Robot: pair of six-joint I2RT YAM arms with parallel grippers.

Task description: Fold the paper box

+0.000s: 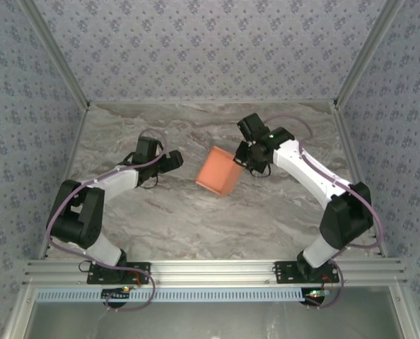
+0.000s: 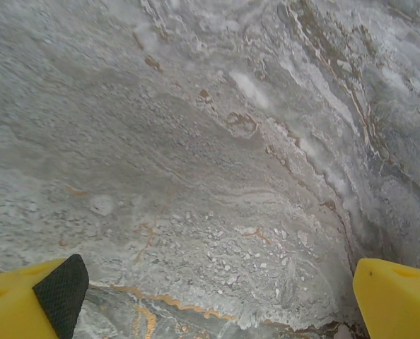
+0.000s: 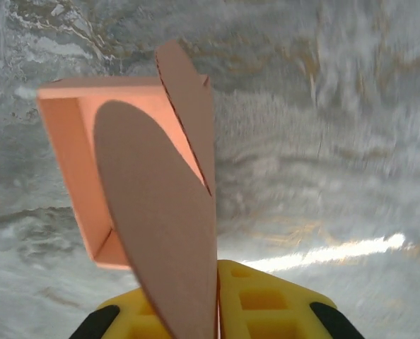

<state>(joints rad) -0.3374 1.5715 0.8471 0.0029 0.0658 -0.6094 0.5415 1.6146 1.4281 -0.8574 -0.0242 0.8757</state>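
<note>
1. One grey-veined marble table (image 1: 196, 226) carries everything, and its swirled surface runs beneath both of my wrist cameras.
2. One paper box (image 1: 218, 171) of plain salmon-orange card is askew near the middle of the table, a little toward my right side, between my two tools. I cannot tell whether it rests on the marble or is lifted off it. From my right wrist I see its open end facing me, with bare inner walls of the same colour.
3. My right tool (image 1: 242, 157) is at the box's far right corner, drawn narrow. Its yellow fingers (image 3: 266, 304) pinch the rounded flap (image 3: 160, 233), which rises from between them across the box's opening. A second flap (image 3: 192, 106) stands just behind it.
4. My left tool (image 1: 172, 161) hangs to the left of the box, apart from it, spread wide. Its yellow fingers (image 2: 397, 300) sit at the two bottom corners of my left wrist view, with marble between them.
</note>
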